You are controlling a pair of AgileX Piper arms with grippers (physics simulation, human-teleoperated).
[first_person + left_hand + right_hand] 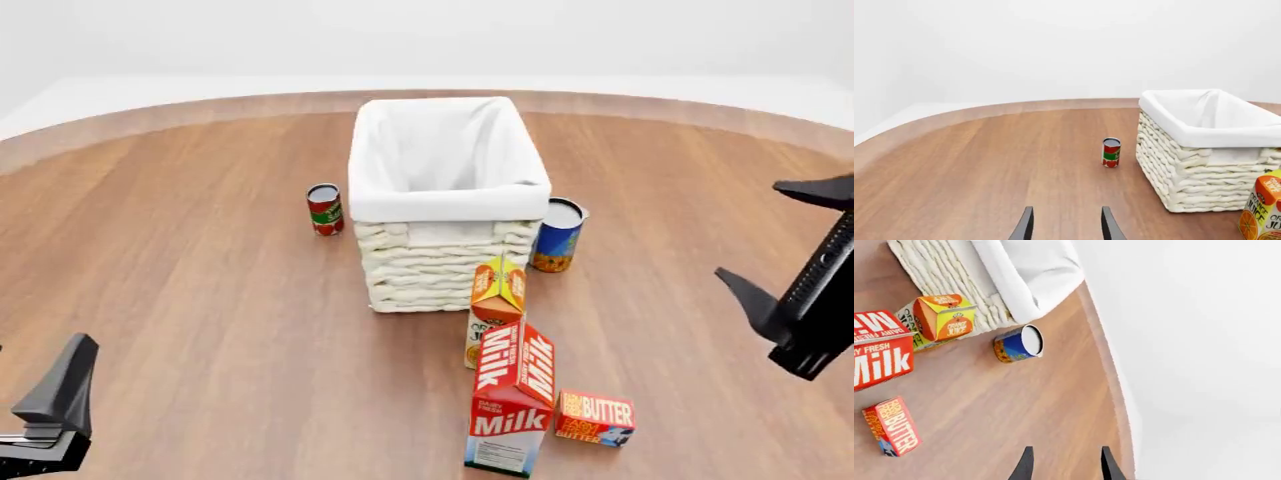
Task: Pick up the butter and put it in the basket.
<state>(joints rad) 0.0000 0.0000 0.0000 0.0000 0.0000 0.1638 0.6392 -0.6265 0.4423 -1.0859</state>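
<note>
Front view: butter [595,418] lying flat on the wooden desk [200,270] at the lower right of the frame, lettered face up, just beside the base of the milk carton [513,410] and apparently touching it. Milk carton upright at bottom centre, slightly right. Directly above it in the frame, the orange juice carton [495,308], upright, close against the front wall of the basket [434,265]. Basket at frame centre, long axis running away from the camera, white cloth folded over the rim, nothing visible inside. Small red and green can [324,209] just left of the basket, a little apart from it. Blue can [558,235] just right of the basket, close to its corner.

Right pincer [1064,465] at the bottom centre of the right wrist view, two dark fingertips apart with bare desk between them, holding nothing. Butter [892,426] at the lower left of that view, well clear of the fingertips; milk carton [881,351], juice carton [939,318] and blue can [1017,344] further up, basket [961,275] at the top left.

Left pincer [1066,226] at the bottom centre of the left wrist view, likewise open and empty, over bare desk. Red and green can [1111,152] ahead, basket [1201,165] at the right, juice carton [1262,210] at the lower right corner.
</note>
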